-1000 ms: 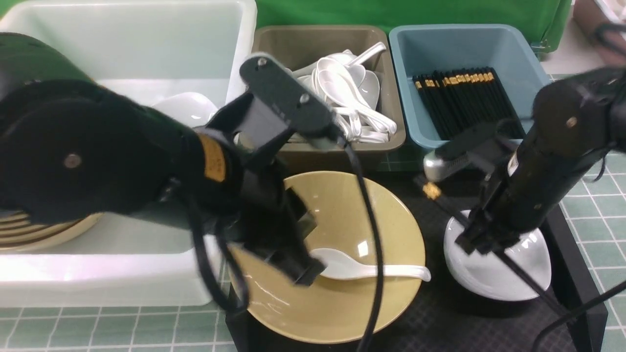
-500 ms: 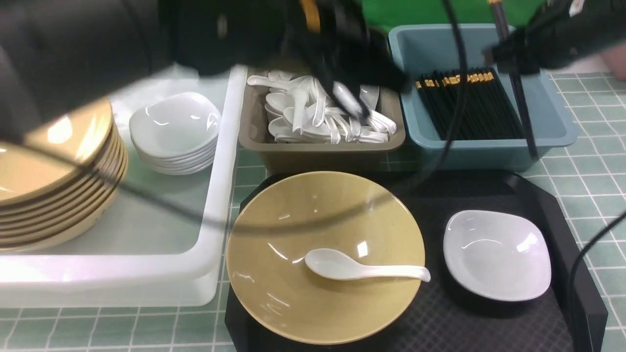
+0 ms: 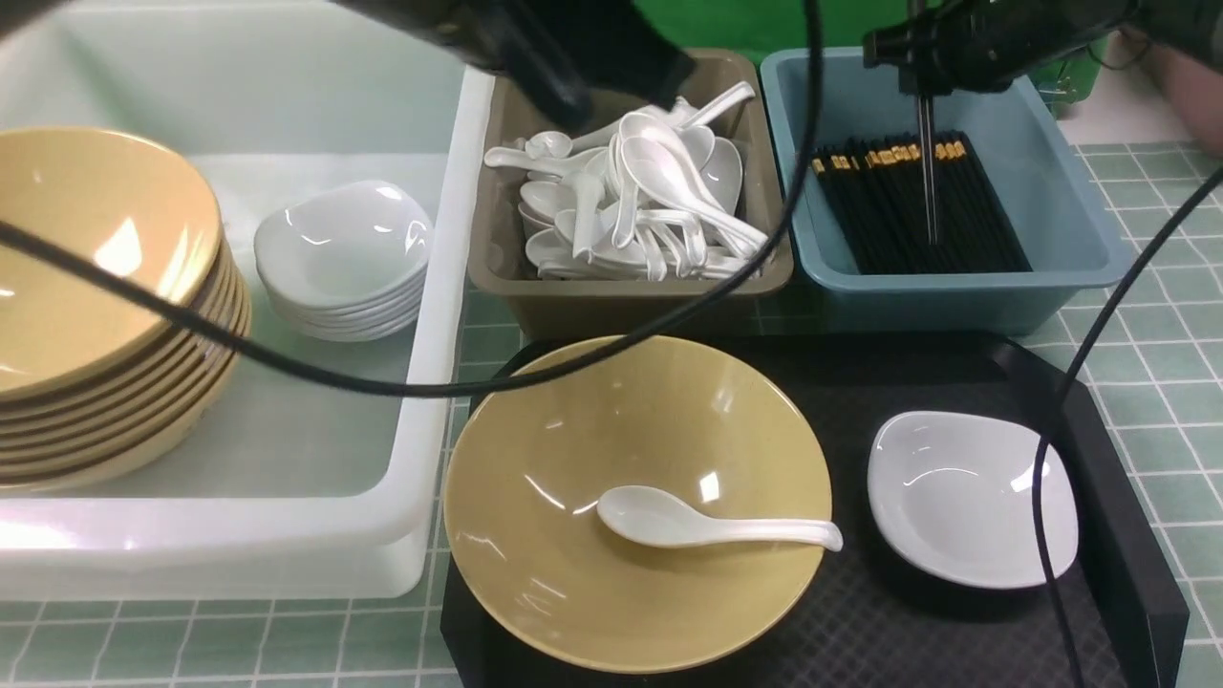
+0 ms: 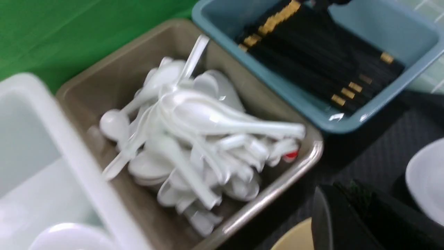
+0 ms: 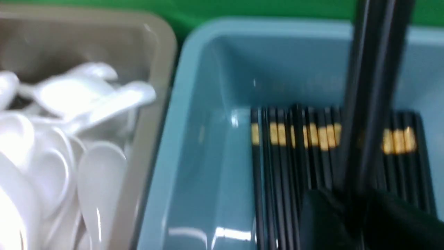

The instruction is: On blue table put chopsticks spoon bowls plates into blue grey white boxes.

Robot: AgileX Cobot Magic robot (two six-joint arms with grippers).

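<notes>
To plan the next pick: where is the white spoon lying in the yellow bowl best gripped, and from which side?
Grip the glossy white soup spoon by its slim handle, from above: the handle rests on the right rim of the wide yellow bowl; the scoop sits low inside.

Bright, even light — glare on bowl (image 3: 592, 420), wrist views blurred.

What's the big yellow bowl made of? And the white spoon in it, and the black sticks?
Yellow bowl: probably glossy melamine plastic, speckled with bright glints; maybe glazed ceramic. White spoon: shiny plastic or porcelain, smooth and gleaming. Black chopsticks: lacquered wood or plastic, dark with gold bands.
</notes>
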